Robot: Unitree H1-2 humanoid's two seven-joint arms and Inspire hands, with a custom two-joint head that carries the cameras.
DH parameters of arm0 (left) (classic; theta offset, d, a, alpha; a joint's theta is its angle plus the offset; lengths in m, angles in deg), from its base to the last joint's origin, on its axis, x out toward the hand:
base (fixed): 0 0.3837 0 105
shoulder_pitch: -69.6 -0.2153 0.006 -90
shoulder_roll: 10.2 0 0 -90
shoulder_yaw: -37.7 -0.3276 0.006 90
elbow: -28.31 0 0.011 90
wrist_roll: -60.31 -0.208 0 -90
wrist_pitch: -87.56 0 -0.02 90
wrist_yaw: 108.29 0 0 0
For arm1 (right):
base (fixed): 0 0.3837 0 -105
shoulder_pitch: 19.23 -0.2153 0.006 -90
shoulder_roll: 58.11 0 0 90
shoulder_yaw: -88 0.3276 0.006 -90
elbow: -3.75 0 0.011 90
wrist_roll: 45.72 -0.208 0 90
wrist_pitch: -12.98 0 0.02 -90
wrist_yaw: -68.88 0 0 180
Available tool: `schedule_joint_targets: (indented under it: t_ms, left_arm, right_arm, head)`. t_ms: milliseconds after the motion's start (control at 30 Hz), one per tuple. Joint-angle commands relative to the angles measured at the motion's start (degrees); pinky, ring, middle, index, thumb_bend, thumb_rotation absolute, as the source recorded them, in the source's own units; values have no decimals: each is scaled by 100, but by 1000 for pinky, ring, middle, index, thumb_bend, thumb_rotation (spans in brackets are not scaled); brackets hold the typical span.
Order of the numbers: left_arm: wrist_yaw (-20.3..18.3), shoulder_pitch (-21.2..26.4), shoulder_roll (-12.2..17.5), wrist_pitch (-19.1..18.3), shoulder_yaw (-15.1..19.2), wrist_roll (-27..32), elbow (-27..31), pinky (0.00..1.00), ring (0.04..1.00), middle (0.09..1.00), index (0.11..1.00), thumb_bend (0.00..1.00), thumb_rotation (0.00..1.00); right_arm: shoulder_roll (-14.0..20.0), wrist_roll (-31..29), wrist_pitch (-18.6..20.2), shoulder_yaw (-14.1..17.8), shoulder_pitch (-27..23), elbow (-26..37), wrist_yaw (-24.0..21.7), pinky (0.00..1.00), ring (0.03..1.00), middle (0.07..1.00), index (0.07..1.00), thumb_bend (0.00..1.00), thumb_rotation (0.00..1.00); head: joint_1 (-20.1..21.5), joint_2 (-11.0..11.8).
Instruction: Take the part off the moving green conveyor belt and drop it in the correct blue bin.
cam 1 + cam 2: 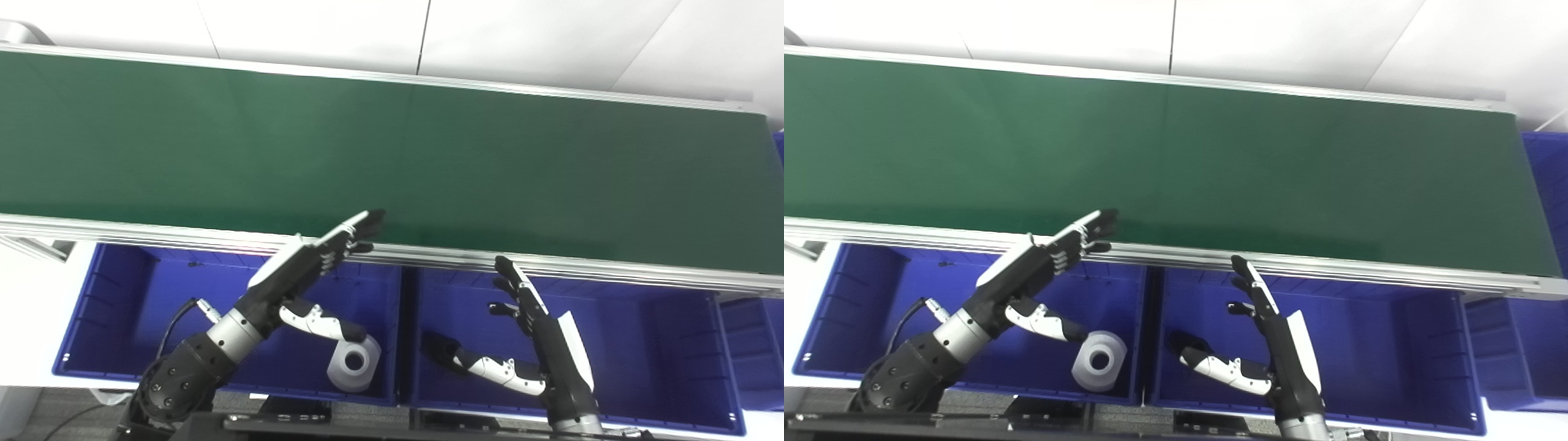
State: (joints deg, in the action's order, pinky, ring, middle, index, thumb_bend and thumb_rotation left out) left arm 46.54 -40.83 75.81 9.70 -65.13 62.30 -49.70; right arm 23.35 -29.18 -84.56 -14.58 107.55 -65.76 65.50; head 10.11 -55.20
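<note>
Your left hand [306,263] and right hand [539,331], fingers spread and empty, hover near the belt's [392,159] near edge; the white part [354,364] lies in the left bin [110,318].

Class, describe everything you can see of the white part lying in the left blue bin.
The white part is a short, thick ring or roll with a round central hole, matte and plastic-looking. It lies tilted in the near right corner of the left blue bin, hole facing up toward the cameras. The left hand hangs open above; whether its thumb touches it is unclear.

Green conveyor belt [392,159] ran left-right behind two blue plastic bins [110,306] [667,343] set side by side. White ring-shaped part [354,364] lay in left bin, front right corner.
</note>
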Motion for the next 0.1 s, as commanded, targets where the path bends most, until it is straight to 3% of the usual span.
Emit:
schedule_joint_targets:
  t_ms: [0,67]
  left_arm:
    - [76,-13,-31,378,2,205,-7,856,912,944,939,825,386]
    - [82,8,6,381,-17,184,-100,848,911,947,942,817,372]
  right_arm:
    - [18,-67,-452,-18,10,40,81,847,912,934,941,867,411]
    - [15,-71,-521,-20,4,-23,97,845,910,934,942,863,407]
  head:
    - [-13,26]
    - [-15,48]
